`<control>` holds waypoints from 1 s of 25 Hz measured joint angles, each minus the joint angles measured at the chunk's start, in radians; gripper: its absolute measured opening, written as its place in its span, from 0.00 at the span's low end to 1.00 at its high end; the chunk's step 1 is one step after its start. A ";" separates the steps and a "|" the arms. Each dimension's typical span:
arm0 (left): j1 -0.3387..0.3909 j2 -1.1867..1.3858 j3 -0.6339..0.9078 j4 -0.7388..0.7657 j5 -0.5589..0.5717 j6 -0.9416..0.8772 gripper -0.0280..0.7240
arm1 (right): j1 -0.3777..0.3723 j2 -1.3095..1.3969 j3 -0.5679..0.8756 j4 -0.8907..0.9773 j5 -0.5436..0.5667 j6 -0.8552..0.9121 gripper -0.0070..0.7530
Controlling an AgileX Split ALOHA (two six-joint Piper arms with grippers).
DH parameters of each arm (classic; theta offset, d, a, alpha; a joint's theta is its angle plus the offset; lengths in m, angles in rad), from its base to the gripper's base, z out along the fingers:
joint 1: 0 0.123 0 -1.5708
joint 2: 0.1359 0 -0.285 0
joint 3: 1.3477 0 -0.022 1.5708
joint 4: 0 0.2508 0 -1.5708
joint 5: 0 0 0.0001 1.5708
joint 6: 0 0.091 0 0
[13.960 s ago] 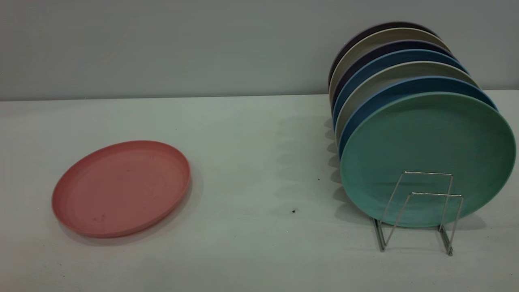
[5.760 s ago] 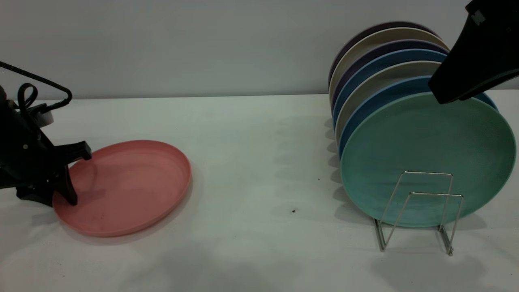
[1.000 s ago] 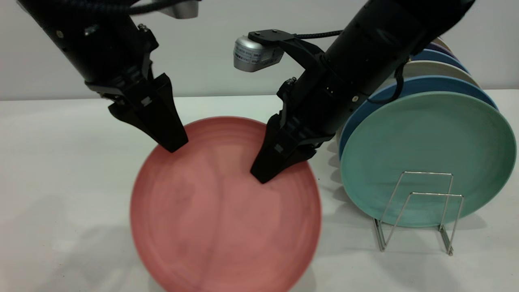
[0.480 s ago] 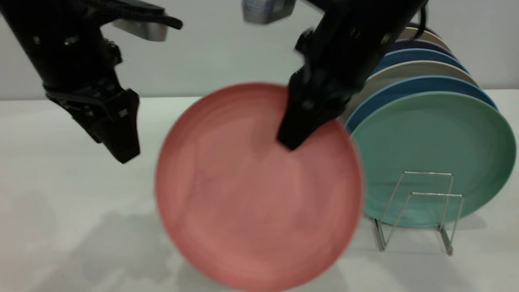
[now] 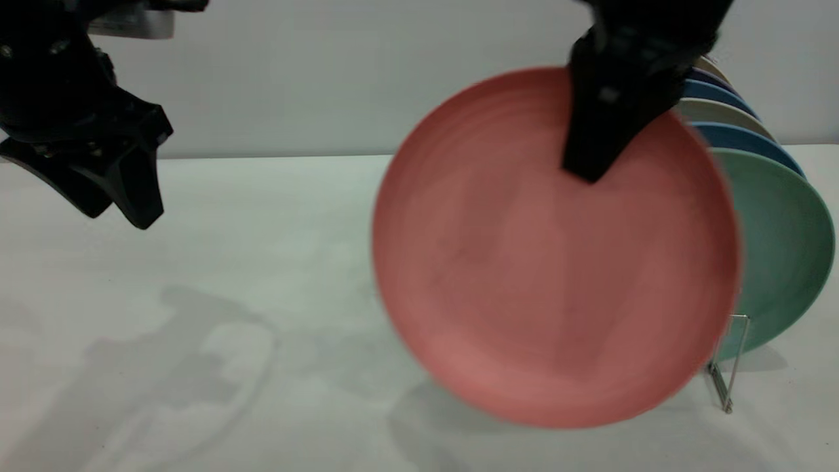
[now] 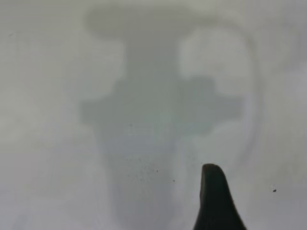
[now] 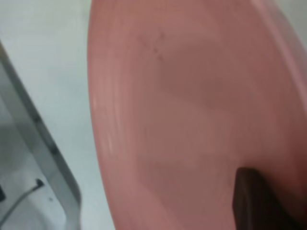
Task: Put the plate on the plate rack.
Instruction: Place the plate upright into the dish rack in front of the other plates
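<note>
Right gripper (image 5: 590, 167) hangs high at right, clamped; left gripper (image 5: 121, 210) hovers far left.

Landmark: the plate rack (image 5: 729, 367), at the table's right end.
In front of rack: the plate (image 5: 557, 249), upright in the air in the right gripper (image 5: 590, 167), covers the front slots.
In rack: the teal-green plate (image 5: 783, 255), more plates behind it.
Left of rack: bare table (image 5: 262, 223); the left gripper (image 5: 121, 213) hangs far left.
</note>
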 joint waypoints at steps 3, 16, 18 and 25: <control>0.001 0.000 0.000 0.001 -0.023 -0.011 0.68 | 0.000 -0.024 0.000 -0.092 0.020 0.061 0.14; 0.001 0.000 0.000 0.000 -0.084 -0.017 0.68 | 0.145 -0.055 0.000 -0.460 0.087 0.262 0.14; 0.001 0.000 0.000 0.000 -0.088 -0.017 0.68 | 0.175 -0.055 0.000 -0.510 0.095 0.297 0.14; 0.001 0.000 0.000 0.000 -0.091 -0.020 0.68 | 0.233 -0.055 0.001 -0.665 0.160 0.406 0.14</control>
